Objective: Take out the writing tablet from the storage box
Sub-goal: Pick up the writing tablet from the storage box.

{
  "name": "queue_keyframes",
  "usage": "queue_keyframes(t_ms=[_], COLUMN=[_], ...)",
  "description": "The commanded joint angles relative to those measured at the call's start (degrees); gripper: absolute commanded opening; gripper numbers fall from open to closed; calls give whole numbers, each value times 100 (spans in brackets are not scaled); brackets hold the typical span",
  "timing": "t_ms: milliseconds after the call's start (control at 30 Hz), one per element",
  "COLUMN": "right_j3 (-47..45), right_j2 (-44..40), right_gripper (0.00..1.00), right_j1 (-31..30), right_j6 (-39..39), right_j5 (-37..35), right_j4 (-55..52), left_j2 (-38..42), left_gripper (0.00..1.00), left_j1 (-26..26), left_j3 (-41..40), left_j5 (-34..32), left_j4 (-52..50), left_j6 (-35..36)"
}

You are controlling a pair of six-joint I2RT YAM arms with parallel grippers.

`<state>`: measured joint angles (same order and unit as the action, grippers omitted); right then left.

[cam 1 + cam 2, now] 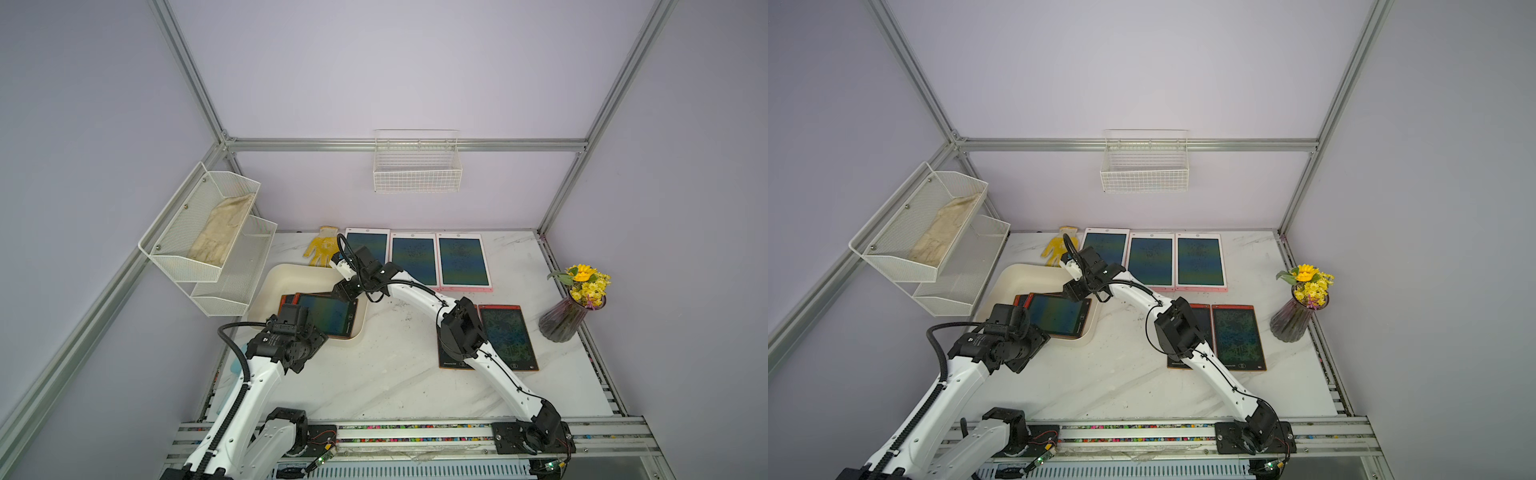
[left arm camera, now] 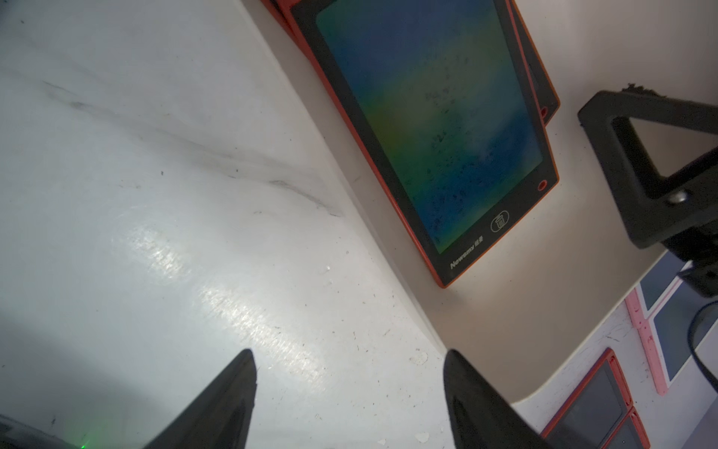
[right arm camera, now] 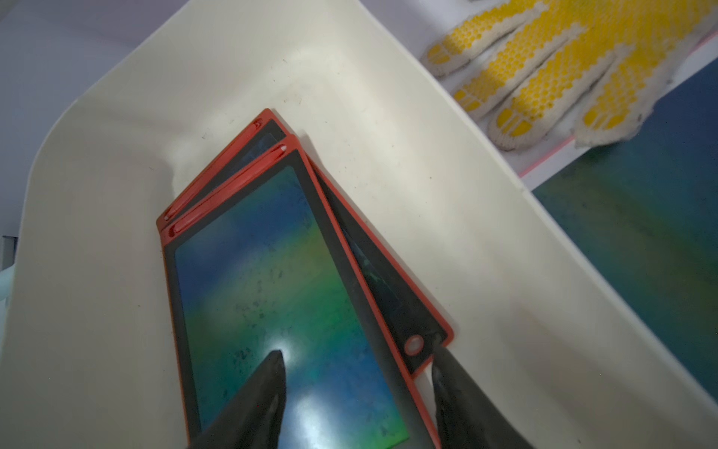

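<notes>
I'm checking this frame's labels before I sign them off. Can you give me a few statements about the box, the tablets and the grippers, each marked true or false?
1. Two red-framed writing tablets lie stacked in the storage box. True.
2. The left gripper holds a tablet. False: its jaws are open over the bare table beside the box.
3. Three pink-framed tablets lie in a row on the table. True.
4. The yellow-dotted glove lies inside the storage box. False: it lies on the table outside the box.
5. The right gripper is over the tablets in the box, jaws open. True.
</notes>
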<state>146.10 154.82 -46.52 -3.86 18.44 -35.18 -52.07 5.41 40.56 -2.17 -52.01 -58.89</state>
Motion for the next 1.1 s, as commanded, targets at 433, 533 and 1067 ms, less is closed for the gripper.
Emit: queue_keyframes(t_ms=[433, 533, 1067], right_j3=[275, 339, 378], right_j2=[383, 484, 425], right_gripper=[67, 67, 68], right_j1=[-85, -83, -80], right_j6=[-161, -201, -458], right_j5=[-247, -314, -719], right_j4=[-667, -732, -1306], left_j2=[-726, -764, -1141], left_gripper=[76, 76, 74], left_j1=[-464, -496, -603], left_j3=[-309, -318, -380], left_j5=[455, 468, 632], left_j4=[939, 963, 1281], left_j6=[598, 650, 785])
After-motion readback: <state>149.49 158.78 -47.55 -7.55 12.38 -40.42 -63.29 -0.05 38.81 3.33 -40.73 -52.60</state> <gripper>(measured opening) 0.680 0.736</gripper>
